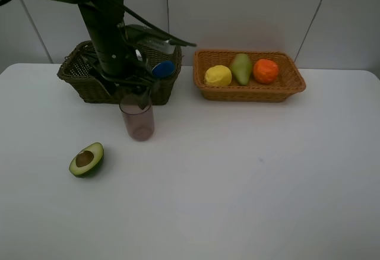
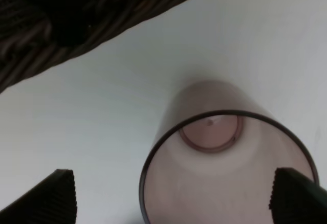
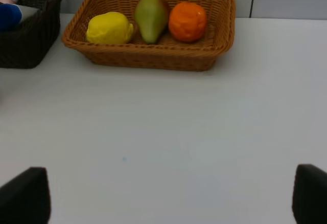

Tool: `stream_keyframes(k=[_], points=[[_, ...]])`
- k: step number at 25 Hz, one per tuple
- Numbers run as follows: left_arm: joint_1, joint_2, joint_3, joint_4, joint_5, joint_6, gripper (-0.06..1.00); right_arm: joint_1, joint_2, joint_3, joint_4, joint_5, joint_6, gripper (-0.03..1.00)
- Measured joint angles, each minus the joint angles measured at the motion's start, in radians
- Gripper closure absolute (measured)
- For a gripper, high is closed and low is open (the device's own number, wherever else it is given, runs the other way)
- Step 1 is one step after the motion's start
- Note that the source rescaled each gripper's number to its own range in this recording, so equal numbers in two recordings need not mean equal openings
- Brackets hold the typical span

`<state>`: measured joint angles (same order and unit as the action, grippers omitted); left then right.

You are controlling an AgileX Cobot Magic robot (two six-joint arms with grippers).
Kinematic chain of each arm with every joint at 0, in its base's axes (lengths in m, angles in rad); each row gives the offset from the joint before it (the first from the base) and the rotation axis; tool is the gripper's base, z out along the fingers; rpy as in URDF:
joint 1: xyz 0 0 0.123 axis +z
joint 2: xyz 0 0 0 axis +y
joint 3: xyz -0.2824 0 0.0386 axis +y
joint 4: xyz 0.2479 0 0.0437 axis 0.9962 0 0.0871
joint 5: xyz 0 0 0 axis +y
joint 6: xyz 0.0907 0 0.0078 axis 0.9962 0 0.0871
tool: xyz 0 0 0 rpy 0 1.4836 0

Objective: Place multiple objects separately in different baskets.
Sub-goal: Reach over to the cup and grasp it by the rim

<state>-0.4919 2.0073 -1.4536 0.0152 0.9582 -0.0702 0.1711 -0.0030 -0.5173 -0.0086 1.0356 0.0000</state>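
Just in front of the dark basket (image 1: 83, 88), the left gripper (image 1: 138, 97) hangs spread wide, its fingers (image 2: 56, 198) flanking the rim of the upright pinkish cup (image 1: 138, 123). The avocado half (image 1: 86, 159) lies near the cup on the table (image 1: 249, 183). The right gripper (image 3: 166, 198) is also spread wide, over bare table. The lemon (image 1: 218, 75), pear (image 1: 241, 68) and orange (image 1: 265, 70) sit in the tan basket (image 1: 249, 95).

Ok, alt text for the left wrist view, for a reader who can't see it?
The open left gripper hangs over a translucent pinkish cup standing upright on the white table, its rim between the jaws, closer to one. A dark wicker basket stands behind the cup.
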Motion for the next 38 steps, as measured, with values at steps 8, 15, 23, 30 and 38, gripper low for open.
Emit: stream_keyframes(k=[8, 15, 23, 30, 38], points=[[0.005, 0.020, 0.003, 0.000, -0.044, -0.007, -0.05, 0.000, 0.000, 0.000, 0.000, 0.000, 0.000, -0.03], [0.026, 0.060, 0.003, 0.000, -0.043, -0.015, -0.05, 0.000, 0.000, 0.000, 0.000, 0.000, 0.000, -0.03], [0.027, 0.076, 0.003, -0.015, -0.043, -0.016, -0.05, 0.000, 0.000, 0.000, 0.000, 0.000, 0.000, -0.03], [0.028, 0.076, 0.003, -0.015, -0.043, -0.016, -0.05, 0.000, 0.000, 0.000, 0.000, 0.000, 0.000, -0.03], [0.035, 0.076, 0.003, -0.008, -0.043, -0.016, 0.09, 0.000, 0.000, 0.000, 0.000, 0.000, 0.000, -0.03]])
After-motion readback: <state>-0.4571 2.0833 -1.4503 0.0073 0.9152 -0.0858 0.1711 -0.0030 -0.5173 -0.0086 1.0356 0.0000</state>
